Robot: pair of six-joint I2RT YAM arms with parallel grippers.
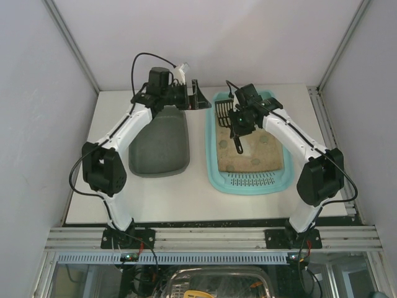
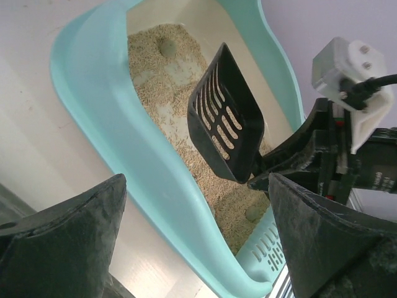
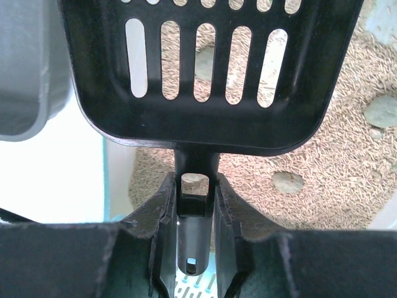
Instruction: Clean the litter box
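The turquoise litter box (image 1: pixel 211 162) lies right of centre, its slotted grille (image 1: pixel 251 181) at the near end and tan litter with grey-green clumps (image 1: pixel 265 140) inside. My right gripper (image 1: pixel 239 126) is shut on the handle of a black slotted scoop (image 1: pixel 223 112) and holds it over the far left part of the litter. In the right wrist view the gripper (image 3: pixel 193 198) clamps the handle, and the scoop (image 3: pixel 205 74) looks empty above the clumps (image 3: pixel 288 182). My left gripper (image 1: pixel 197 97) is open and empty at the far edge, between the two trays. Its view shows the box rim (image 2: pixel 124 155) and the scoop (image 2: pixel 226 124).
A dark grey-green plain tray (image 1: pixel 160 146) lies left of the litter box under my left arm. A strip of white table (image 1: pixel 197 155) separates the two trays. Aluminium frame rails run along the table's sides and the near edge (image 1: pixel 211 237).
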